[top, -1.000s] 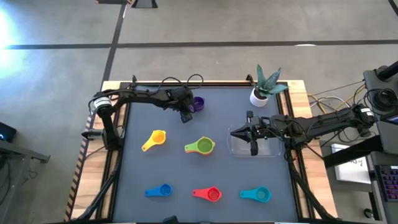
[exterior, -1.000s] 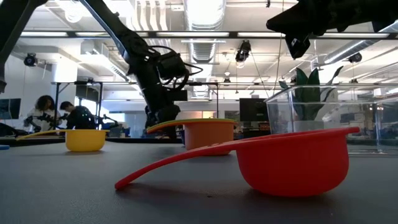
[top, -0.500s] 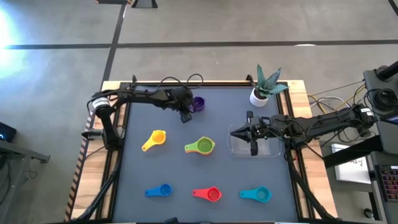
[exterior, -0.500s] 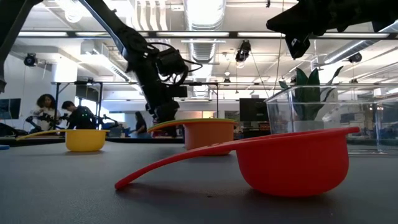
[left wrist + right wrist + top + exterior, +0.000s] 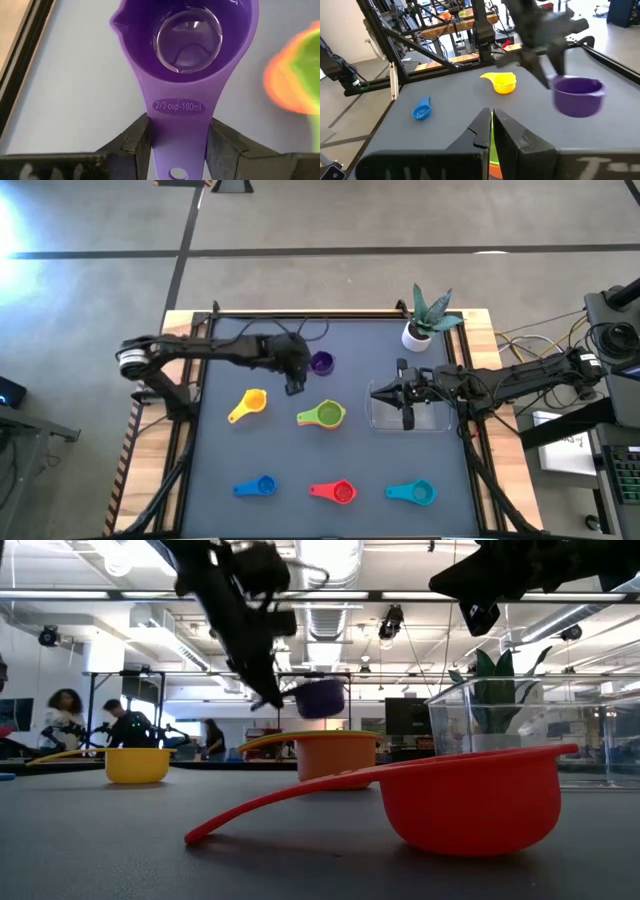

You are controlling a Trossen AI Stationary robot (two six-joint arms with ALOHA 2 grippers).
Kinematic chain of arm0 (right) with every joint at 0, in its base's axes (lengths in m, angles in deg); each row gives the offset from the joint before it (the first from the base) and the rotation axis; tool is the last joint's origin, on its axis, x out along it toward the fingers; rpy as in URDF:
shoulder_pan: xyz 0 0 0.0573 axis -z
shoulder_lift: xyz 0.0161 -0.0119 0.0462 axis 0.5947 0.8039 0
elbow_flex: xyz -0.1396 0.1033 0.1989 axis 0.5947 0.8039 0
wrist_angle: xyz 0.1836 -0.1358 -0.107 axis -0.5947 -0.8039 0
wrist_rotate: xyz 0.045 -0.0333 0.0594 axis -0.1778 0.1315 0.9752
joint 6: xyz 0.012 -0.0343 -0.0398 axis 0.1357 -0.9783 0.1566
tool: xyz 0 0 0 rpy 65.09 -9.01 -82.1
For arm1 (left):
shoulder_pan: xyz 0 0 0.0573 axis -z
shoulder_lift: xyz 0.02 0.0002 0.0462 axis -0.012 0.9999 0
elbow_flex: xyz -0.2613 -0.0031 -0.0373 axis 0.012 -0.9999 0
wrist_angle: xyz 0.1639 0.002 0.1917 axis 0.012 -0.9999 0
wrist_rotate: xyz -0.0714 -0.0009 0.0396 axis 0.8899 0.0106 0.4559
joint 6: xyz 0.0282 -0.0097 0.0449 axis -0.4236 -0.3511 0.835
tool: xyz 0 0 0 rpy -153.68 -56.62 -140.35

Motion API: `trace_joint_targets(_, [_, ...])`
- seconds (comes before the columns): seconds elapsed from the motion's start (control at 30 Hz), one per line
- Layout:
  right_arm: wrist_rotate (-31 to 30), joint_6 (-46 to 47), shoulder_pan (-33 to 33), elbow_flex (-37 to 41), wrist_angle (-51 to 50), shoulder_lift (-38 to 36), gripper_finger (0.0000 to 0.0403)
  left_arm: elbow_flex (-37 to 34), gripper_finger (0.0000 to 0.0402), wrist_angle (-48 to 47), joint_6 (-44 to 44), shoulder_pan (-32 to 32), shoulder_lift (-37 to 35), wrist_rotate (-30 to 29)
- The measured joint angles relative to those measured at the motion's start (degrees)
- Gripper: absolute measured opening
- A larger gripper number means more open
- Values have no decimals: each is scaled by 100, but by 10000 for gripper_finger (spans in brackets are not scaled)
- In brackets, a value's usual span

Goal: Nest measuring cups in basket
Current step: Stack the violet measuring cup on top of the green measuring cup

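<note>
From above, the clear basket (image 5: 410, 412) holds no cups; my right gripper (image 5: 404, 402) hovers over it, while my left gripper (image 5: 296, 375) carries the purple cup (image 5: 321, 363) near the table's far middle. Green cup (image 5: 328, 415) sits nested in an orange one (image 5: 334, 420) beside the basket. Low down, the purple cup hangs clear above the table. At my left wrist, fingers (image 5: 135, 145) pinch its handle. My right fingers (image 5: 482, 131) are pressed together, empty.

Seven measuring cups (image 5: 321, 416), one basket (image 5: 440, 422), one plant (image 5: 428, 315).
</note>
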Motion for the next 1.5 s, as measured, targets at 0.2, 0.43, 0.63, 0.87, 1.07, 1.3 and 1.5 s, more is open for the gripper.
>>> trace_joint_targets(0.2, [0,-55,0,0,-6,0,9,-44,123,48,-135,749,-469,296])
trace_joint_targets(0.43, [-1,-75,0,0,-4,0,9,-170,123,-19,-792,1207,-589,153])
trace_joint_targets(0.63, [0,-22,0,0,-22,0,9,-240,123,-52,-1063,1528,-559,106])
trace_joint_targets(0.87, [0,-109,0,0,-75,0,9,-249,123,-41,-1112,1891,-572,56])
trace_joint_targets(1.07, [0,-155,0,0,-266,0,9,-269,123,7,-1224,1972,-561,-61])
trace_joint_targets(1.3, [0,45,-26,0,-302,0,9,-269,123,52,-1262,2132,-561,-59])
trace_joint_targets(1.5, [-2,44,-26,0,-299,0,9,-269,123,54,-1279,2265,-561,-57])
